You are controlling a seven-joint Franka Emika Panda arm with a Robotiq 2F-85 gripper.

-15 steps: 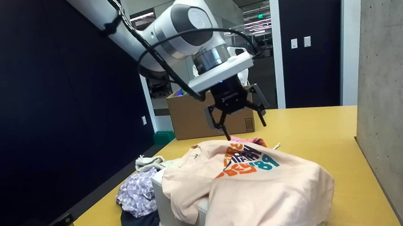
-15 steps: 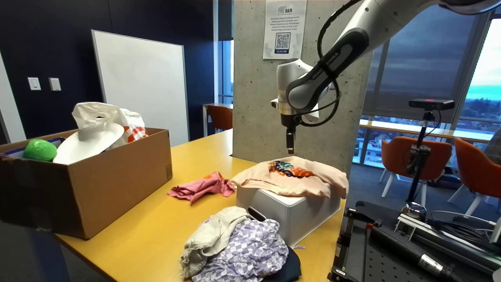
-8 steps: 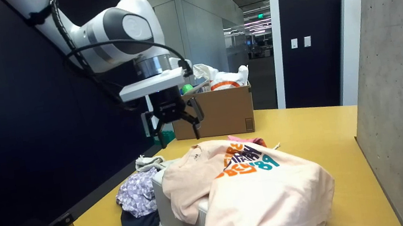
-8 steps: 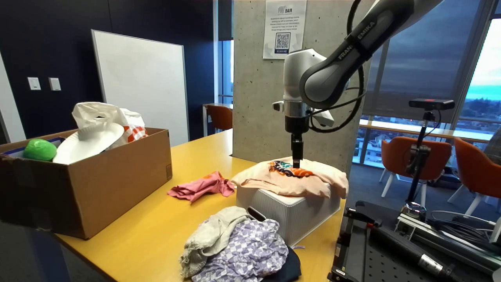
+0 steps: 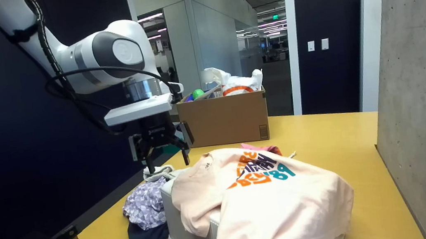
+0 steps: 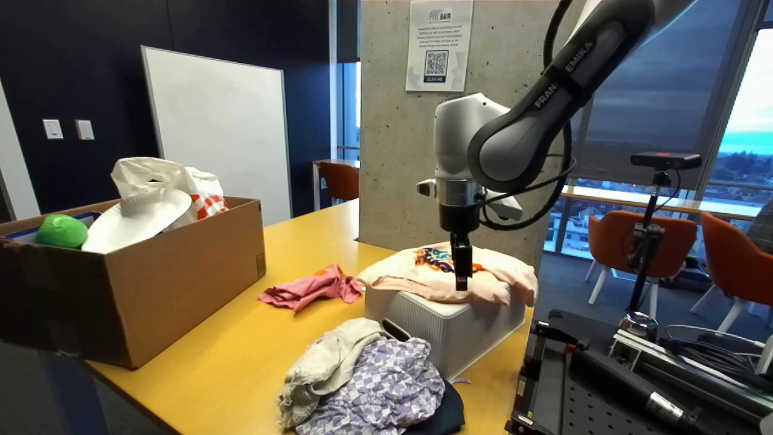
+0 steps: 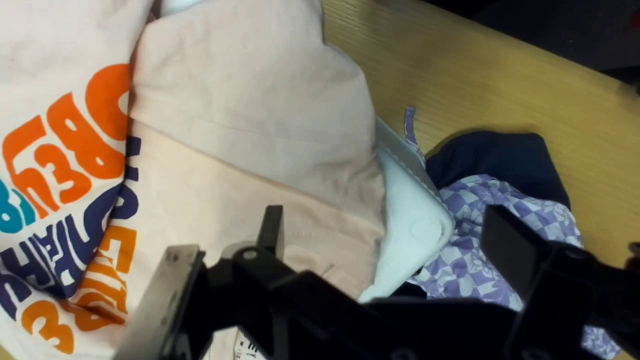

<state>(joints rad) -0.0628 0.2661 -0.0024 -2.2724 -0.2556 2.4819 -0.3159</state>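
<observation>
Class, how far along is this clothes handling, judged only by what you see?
Apparently done: the peach shirt lies spread over the white box.
In hand: nothing; the open gripper hangs empty near the shirt.
Possibly left: the checked cloth, cream cloth, navy cloth and pink cloth lie ungripped beside the box.

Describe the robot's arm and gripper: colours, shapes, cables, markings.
The arm is white and rounded, with grey joint covers and a silvery collar. Dark panelling reads "FRAN" and "EMIKA" around a black strap; black cables loop alongside. The black gripper has two angular, linked fingers.
</observation>
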